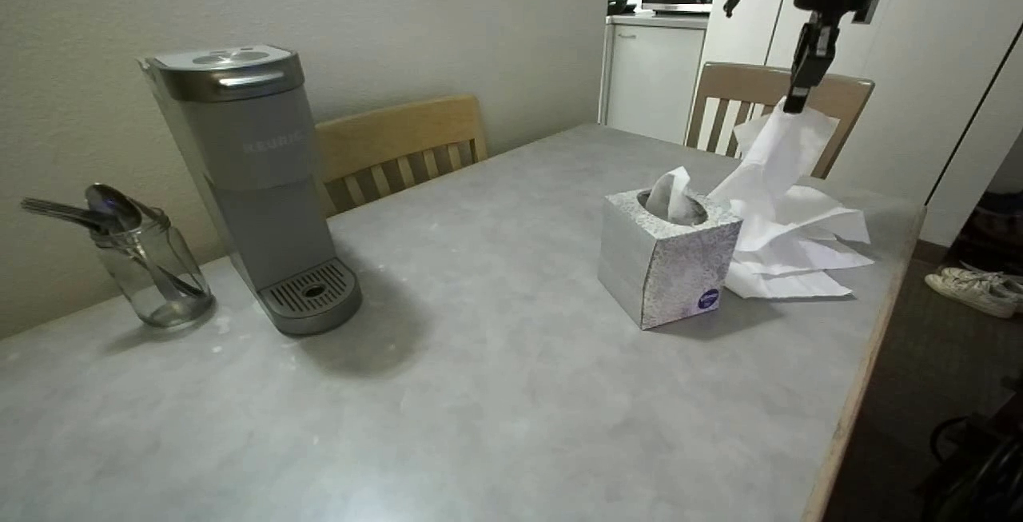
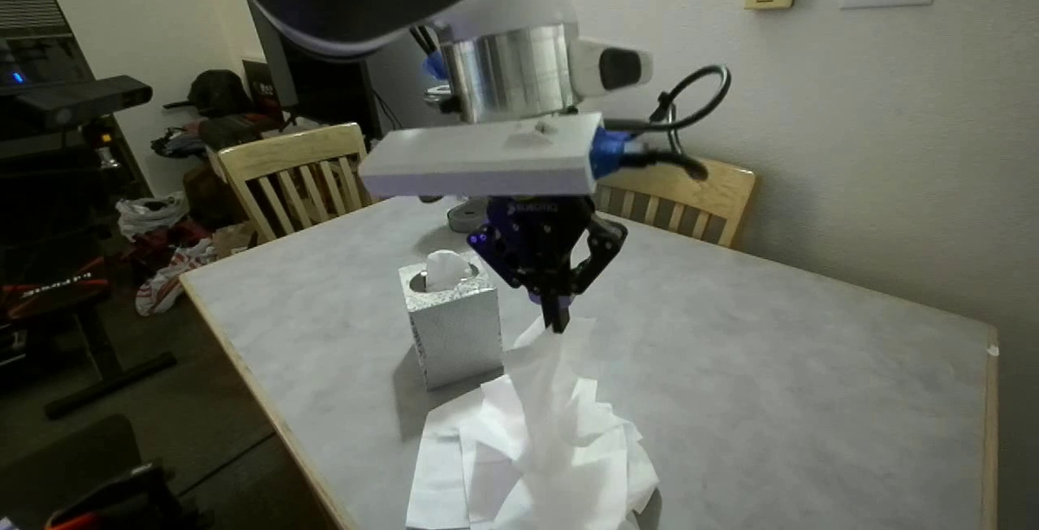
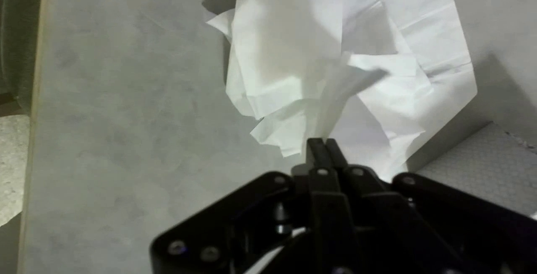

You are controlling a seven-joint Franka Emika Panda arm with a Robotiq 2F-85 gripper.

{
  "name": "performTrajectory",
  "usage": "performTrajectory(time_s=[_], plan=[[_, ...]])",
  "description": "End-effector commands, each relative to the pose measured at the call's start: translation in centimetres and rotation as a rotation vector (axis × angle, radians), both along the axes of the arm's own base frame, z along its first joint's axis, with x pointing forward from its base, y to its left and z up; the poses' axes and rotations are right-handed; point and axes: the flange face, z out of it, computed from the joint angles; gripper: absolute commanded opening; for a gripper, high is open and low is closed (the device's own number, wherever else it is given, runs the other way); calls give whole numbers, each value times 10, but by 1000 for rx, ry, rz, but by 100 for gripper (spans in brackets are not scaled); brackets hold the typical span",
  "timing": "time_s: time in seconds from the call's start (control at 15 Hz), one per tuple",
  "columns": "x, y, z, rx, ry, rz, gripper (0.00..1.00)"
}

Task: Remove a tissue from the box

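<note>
Seemingly done with the pulling-out and dealing with the putting-down, pinching a thin white paper tissue [image 1: 774,154] in the closed black two-fingered claw [image 3: 323,144] beside the speckled silver-grey cube-shaped cardboard box [image 1: 687,274]. Probably calling next for letting go over the heap of crumpled white paper tissues [image 1: 799,258] on the mottled grey tabletop [image 1: 479,330]. Hanging below the claw, out of the box, and merging with the heap too closely for telling a lower edge.
</note>
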Motion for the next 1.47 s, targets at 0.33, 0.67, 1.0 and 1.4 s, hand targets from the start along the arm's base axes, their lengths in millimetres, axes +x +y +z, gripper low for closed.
performTrajectory(time_s=[0.33,0.67,1.0,1.4], plan=[[-13,2,-102,47,124,71,0],[-24,-11,-150,60,203,69,0],[-29,-22,-170,72,234,62,0],[-25,-24,-127,18,198,94,55]])
